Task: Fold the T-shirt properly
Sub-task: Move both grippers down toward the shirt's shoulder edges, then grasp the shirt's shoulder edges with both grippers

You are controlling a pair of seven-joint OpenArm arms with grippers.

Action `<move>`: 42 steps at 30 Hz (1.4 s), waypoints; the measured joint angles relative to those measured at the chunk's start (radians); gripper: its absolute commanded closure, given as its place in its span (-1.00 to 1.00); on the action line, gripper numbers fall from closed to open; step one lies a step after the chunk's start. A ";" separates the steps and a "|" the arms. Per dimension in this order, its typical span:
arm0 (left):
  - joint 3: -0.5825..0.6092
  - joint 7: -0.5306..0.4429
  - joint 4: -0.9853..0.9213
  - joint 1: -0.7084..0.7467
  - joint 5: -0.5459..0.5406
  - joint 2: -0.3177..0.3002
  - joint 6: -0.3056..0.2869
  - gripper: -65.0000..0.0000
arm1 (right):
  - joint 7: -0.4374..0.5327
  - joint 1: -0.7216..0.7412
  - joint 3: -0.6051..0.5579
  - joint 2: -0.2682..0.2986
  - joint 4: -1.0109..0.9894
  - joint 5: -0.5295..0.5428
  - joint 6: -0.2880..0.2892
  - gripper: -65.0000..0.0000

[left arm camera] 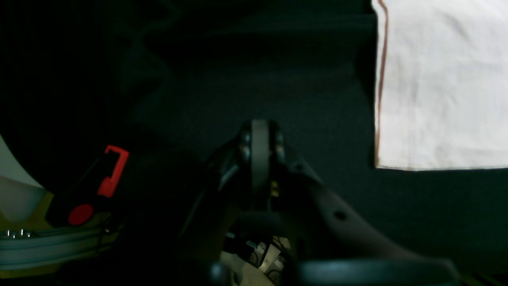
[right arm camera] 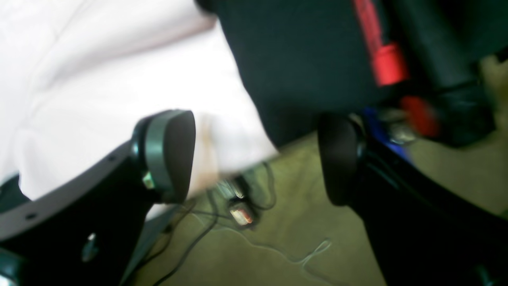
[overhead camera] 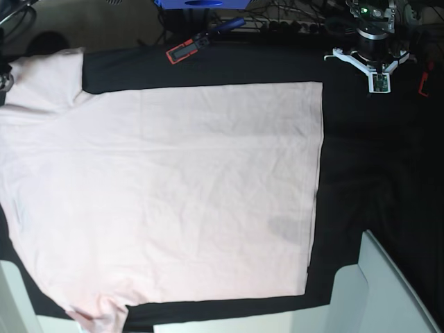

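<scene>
Broadly Spread: Pale T-shirt on Black Cloth

Beneath everything, a black cloth covers the work surface, showing soft creases in the left wrist view. Red-and-black clamps sit at its margin, one at 12 o'clock in the base view, another toward 8 o'clock in the left wrist view. Past the edge, the right wrist view shows olive floor with loose cables; pale panels stand toward 5 and 7 o'clock in the base view.

The T-shirt lies from the centre to 9 o'clock in the base view, its plain, thin fabric lightly rippled. A sleeve juts out at 10 o'clock, and a pinkish bunch gathers at 7. Its 3 o'clock side runs nearly straight, with doubled layers.

Bare cloth lies between that side and the left gripper, which is clenched near 2 o'clock, apart from the shirt. The right gripper is released, fingers spread wide around part of the fabric near the table edge at 10 o'clock.
</scene>
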 measured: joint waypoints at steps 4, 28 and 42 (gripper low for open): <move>0.000 0.000 0.000 0.000 0.000 0.000 0.000 1.00 | 0.064 0.014 -0.004 0.034 -0.116 0.006 0.005 -0.42; 0.000 0.000 0.000 0.000 0.000 0.006 0.000 1.00 | 0.110 -0.016 -0.142 -0.030 -0.068 0.016 -0.008 -0.06; 0.001 0.000 -0.029 -0.032 -0.001 0.063 0.000 0.14 | 0.060 -0.021 -0.146 -0.033 -0.078 0.040 -0.001 0.94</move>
